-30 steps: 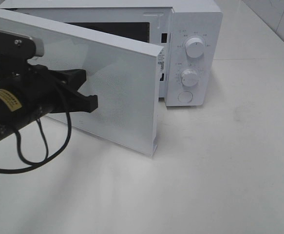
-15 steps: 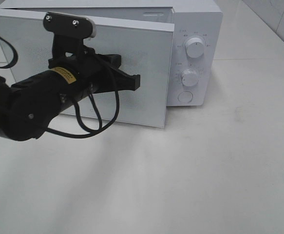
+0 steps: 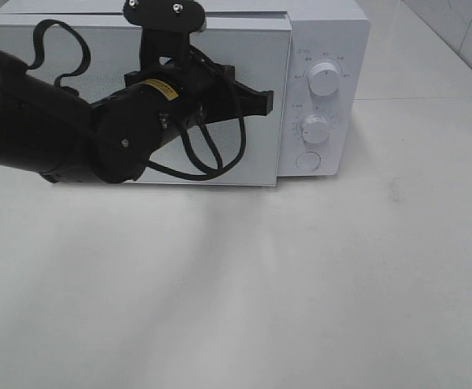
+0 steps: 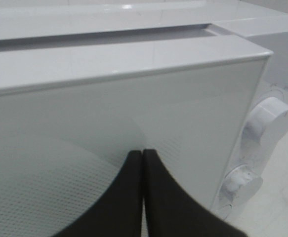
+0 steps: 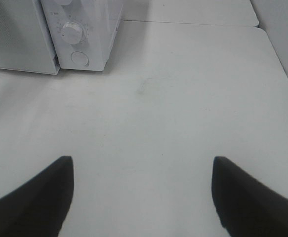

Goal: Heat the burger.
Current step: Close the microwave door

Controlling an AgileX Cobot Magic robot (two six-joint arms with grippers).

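On the table [image 3: 341,284], the microwave [image 3: 325,40] door [image 3: 248,158] looks nearly shut; left gripper [image 4: 142,153] pinched together against it, right gripper [image 5: 141,159] spread wide, empty. No burger shows, likely inside: light, squashy, best held gently by the bun's sides.

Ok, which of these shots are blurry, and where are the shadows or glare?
Exterior high view: sharp, with a soft shadow on the table below the left arm. Left wrist view: the shut left tool is a dark, out-of-focus shape, and a small glint sits on the microwave top. Right wrist view: the open right tool is blurred at its edges; the table is evenly lit.
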